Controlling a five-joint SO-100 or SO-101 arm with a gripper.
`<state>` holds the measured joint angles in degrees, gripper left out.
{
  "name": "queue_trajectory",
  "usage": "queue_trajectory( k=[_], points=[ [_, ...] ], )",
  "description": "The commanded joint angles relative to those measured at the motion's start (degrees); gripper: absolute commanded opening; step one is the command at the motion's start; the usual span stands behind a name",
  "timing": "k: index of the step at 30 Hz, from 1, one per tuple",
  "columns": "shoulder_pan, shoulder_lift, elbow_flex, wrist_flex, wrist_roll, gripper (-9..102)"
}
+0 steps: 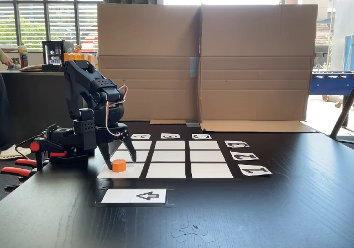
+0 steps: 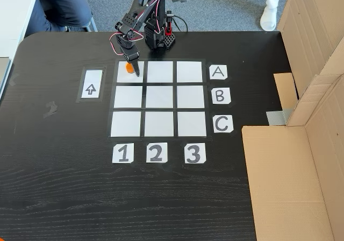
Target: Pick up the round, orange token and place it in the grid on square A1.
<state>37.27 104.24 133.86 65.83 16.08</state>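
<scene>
Nearest to the camera in a fixed view (image 1: 191,231) I see some small scraps of clear tape on the black table (image 1: 276,215), and behind them the white card with a black arrow (image 1: 134,196).

My pincer (image 1: 118,158) points down over the near left cell of the grid (image 1: 182,156) in this view. Its two fingers stand apart, one on each side of the token (image 1: 119,165), and I cannot tell if they touch it. The orange token sits on the white paper of this cell.

From above, in a fixed view, the pincer (image 2: 133,69) is over square A1 (image 2: 130,72), the corner cell in the row of the label A (image 2: 217,72) and the column of the label 1 (image 2: 122,153). The token (image 2: 129,66) lies there at the far side of the cell, partly covered by the dark finger. Here the labels read upright, while the low view shows them sideways and far.

The low view shows the red clamps (image 1: 22,168) at the left of the arm base, and the cardboard wall (image 1: 204,65) standing behind the table.
</scene>
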Motion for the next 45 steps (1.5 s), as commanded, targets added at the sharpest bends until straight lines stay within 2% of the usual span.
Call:
queue_trajectory(
  k=[1,16,28,36,45],
  points=[
    [1.3,1.8,-2.0,-0.4,-0.2,33],
    [10.5,6.1,-18.2,0.2,-0.2,33],
    [20.3,23.6,-26.8,1.2,-0.3,33],
    [29.6,39.8,-28.7,5.9,-1.1,33],
    [41.0,53.3,-25.8,17.4,-4.4,33]
  ],
)
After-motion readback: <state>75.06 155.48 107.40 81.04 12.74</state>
